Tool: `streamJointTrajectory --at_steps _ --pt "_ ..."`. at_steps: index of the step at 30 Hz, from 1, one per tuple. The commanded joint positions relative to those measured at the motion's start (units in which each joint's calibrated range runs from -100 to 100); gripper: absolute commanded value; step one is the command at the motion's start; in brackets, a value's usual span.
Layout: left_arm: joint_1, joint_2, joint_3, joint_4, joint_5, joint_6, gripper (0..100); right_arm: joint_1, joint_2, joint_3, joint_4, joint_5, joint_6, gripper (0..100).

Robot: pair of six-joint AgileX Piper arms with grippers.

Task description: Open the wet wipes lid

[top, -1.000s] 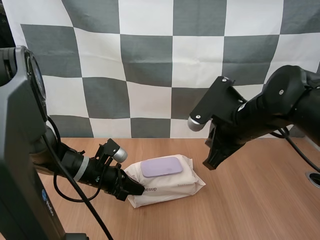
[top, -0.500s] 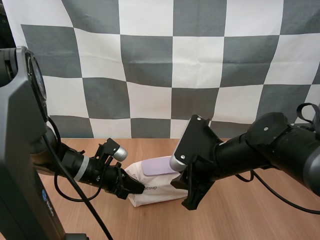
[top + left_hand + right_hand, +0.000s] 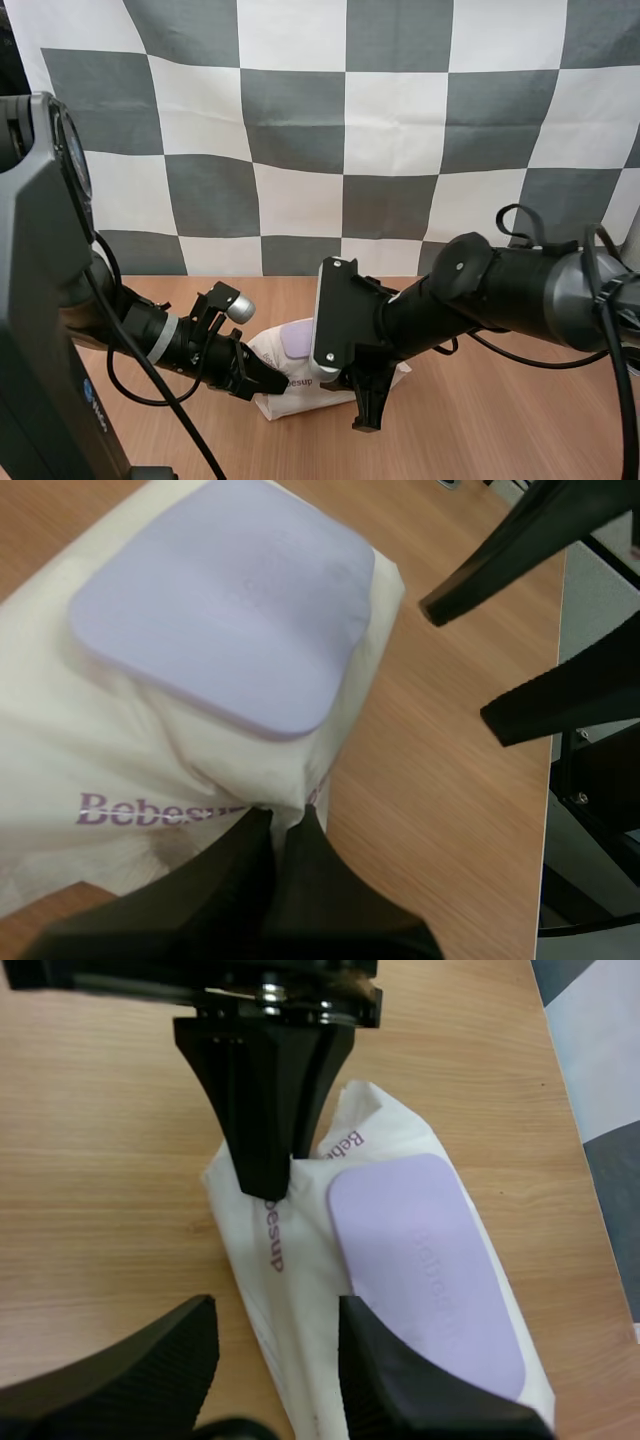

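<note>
High view. Found wet wipes pack (image 3: 305,400) lying flat on the wooden table (image 3: 520,420), lilac lid (image 3: 296,340) facing up. Noted left gripper (image 3: 276,380) reaching in low from the left, tips at the pack's near-left corner. Noted right gripper (image 3: 364,415) pointing down at the pack's right side, its arm crossing over much of the pack.

Left wrist view. Saw left gripper (image 3: 280,825) drawn almost together, pinching a fold of the white wrapper of the pack (image 3: 120,770) between the tips, just beside the purple lettering. Saw lid (image 3: 225,600) lying flush on the pack, no gap at its edge. Logged right gripper (image 3: 460,663) to the right of the pack, over bare table (image 3: 440,810), apart from the wrapper.

Right wrist view. Saw right gripper (image 3: 275,1310) spread wide, ribbed inner faces turned to each other, nothing held. Found pack (image 3: 240,1250) below the gap between the fingers. Saw lid (image 3: 425,1270) closed and flat, beside one finger. Saw left gripper (image 3: 265,1185) clamped on the pack's corner, table (image 3: 100,1160) around it.
</note>
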Motion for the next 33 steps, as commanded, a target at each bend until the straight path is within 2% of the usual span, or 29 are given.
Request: streamJointTrajectory --at_steps 1,6,13,23,33 --pt "-0.03 0.04 0.04 0.17 0.00 -0.43 0 0.08 0.06 0.04 -3.34 -1.81 1.86 66" --pt "-0.03 0.04 0.04 0.80 0.00 -0.77 0 0.08 0.80 0.04 -5.82 -8.39 1.86 66" --pt "-0.03 0.04 0.04 1.20 0.00 -1.16 0 0.08 5.10 0.04 -5.82 -12.20 1.86 66" --pt "-0.03 0.04 0.04 1.20 0.00 -1.16 0 4.11 6.44 0.04 -5.82 -19.04 2.67 66" --pt "-0.03 0.04 0.04 1.36 0.00 -1.16 0 4.22 6.44 -1.18 -5.97 -21.74 3.38 65"
